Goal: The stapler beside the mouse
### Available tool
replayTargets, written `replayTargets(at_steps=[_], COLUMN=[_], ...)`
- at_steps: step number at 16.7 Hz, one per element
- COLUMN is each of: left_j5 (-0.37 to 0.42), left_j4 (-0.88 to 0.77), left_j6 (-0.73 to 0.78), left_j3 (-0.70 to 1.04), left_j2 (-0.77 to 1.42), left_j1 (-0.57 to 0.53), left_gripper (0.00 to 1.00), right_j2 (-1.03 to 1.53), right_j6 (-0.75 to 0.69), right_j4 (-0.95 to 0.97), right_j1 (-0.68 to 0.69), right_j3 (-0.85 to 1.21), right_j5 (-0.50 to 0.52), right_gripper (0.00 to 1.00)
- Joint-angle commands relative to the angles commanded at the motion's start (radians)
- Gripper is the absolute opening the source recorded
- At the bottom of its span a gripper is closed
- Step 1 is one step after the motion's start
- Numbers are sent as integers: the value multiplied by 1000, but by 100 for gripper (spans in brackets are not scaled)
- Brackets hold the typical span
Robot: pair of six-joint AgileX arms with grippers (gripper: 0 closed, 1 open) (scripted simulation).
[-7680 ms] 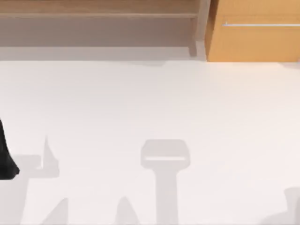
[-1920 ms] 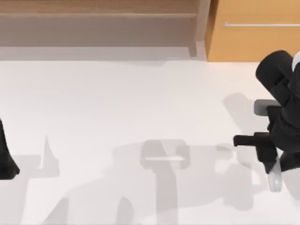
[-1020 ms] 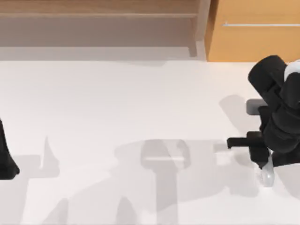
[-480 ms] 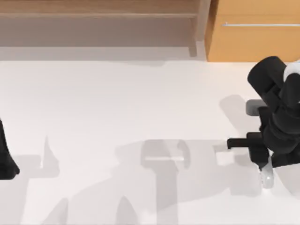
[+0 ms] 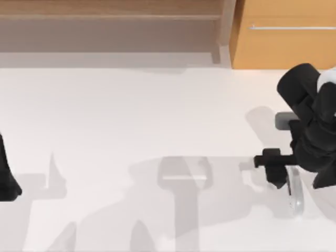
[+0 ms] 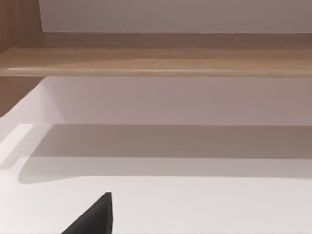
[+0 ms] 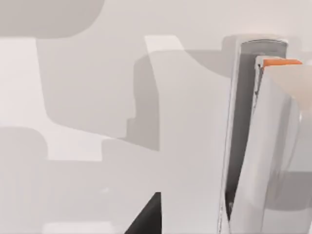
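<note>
A pale grey stapler [image 5: 295,190] lies flat on the white tabletop [image 5: 157,115] right of its middle, its long body running toward the front edge. In the right wrist view the stapler [image 7: 263,141] shows a grey metal base, a light upper arm and a small orange tip at one end.

The right hand [image 5: 278,170] of the AgileX pair hangs directly over the end of the stapler that points toward the back of the tabletop, the black wrist and arm rising behind it toward the right edge. Whether its fingers stand apart, together or clamped on the stapler cannot be told. A dark fingertip [image 7: 146,217] juts into the right wrist view beside the stapler, with bare tabletop between them.

The left arm [image 5: 6,173] sits parked at the far left edge of the tabletop, well apart from the stapler. One dark finger [image 6: 95,217] of the left hand shows in the left wrist view above the white surface; the state of that hand cannot be told either.

Behind the tabletop stand a wooden shelf [image 5: 110,16] and, at the right, a light wooden cabinet [image 5: 286,37] with a slim metal handle.
</note>
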Motion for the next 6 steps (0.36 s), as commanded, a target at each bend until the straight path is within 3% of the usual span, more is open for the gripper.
replayTargets(at_steps=[6], left_j5=[0], left_j4=[0], left_j6=[0], left_j3=[0], left_j2=[0], left_j1=[0], left_gripper=[100], right_j2=[0], right_j6=[0], right_j4=[0], right_j1=[0], right_j3=[0], right_j5=[0], right_gripper=[100])
